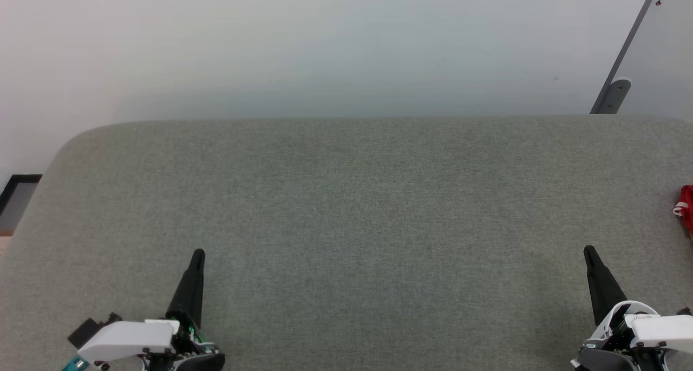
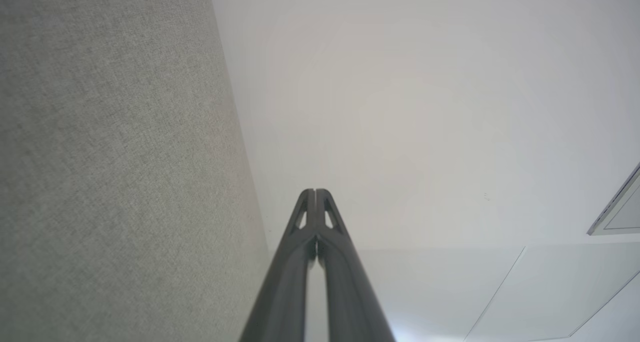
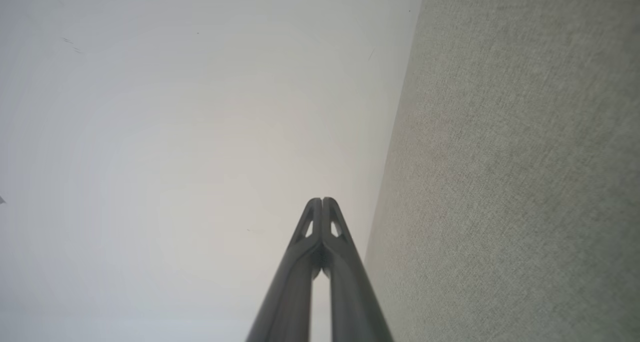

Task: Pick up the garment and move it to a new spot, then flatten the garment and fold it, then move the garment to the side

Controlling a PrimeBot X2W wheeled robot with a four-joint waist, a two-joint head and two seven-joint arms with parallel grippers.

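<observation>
A small piece of the red and white garment [image 1: 685,207] shows at the right edge of the head view, lying on the grey fabric surface [image 1: 346,208]; the rest of it is cut off by the frame. My left gripper [image 1: 198,254] stands at the lower left, shut and empty, fingers pointing up the view. At the lower right my right gripper [image 1: 589,252] is shut and empty too, a short way below and left of the garment. In the left wrist view my left gripper [image 2: 315,192] has its tips pressed together. The right wrist view shows my right gripper [image 3: 322,201] with tips together as well.
The grey surface has a rounded far-left corner [image 1: 81,138] and ends at a pale wall [image 1: 325,46]. A grey bar on a bracket [image 1: 617,92] leans at the upper right. A dark-framed patch of floor [image 1: 16,195] lies past the left edge.
</observation>
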